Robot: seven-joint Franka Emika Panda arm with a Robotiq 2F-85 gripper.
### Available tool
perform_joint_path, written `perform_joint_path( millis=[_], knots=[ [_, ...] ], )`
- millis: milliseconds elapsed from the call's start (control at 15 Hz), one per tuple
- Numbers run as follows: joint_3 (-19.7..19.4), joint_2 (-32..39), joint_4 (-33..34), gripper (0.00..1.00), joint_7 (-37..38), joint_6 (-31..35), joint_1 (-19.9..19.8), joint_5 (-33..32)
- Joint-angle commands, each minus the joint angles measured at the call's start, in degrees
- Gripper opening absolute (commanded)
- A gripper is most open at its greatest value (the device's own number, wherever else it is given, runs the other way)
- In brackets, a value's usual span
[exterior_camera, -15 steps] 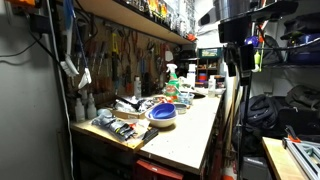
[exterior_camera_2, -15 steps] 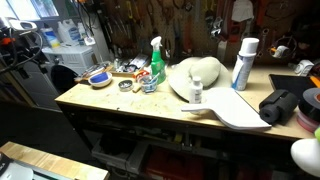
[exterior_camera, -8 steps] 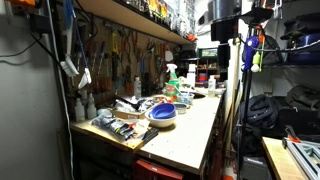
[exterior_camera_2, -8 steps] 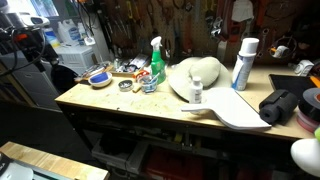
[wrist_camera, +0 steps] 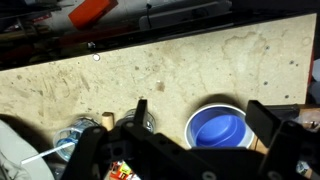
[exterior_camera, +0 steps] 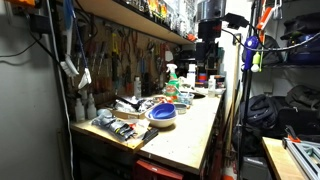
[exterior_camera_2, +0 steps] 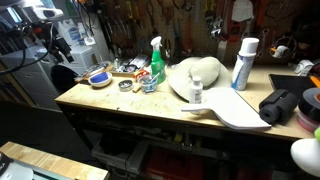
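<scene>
One blue bowl lies on the desk and looks empty in the wrist view, just beside one finger of the end effector, whose two fingers stand wide apart with nothing between them. In an exterior view the bowl sits near a desk corner, with one green spray bottle, one tall white can and one small white bottle further along, their contents impossible to make out. In the wrist view the bowl's lower rim is cut off, and the clutter around a round tin is partly hidden behind the other finger.
</scene>
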Motion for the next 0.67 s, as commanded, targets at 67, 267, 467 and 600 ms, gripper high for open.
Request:
perform_joint_path(
  millis=[67, 267, 467, 600],
  knots=[
    [1.64, 6.59, 3.47, 1.00, 9.05, -0.01, -1.51, 1.13],
    [3.87, 15.23, 7.87, 1.00, 20.36, 4.15, -2.97, -0.16],
    [5.21, 23.98, 13.59, 1.00, 33.14, 5.20, -3.25, -3.69],
    [4.17, 29.23, 17.22, 1.00, 39.08, 3.44, -1.79, -5.90]
  ],
)
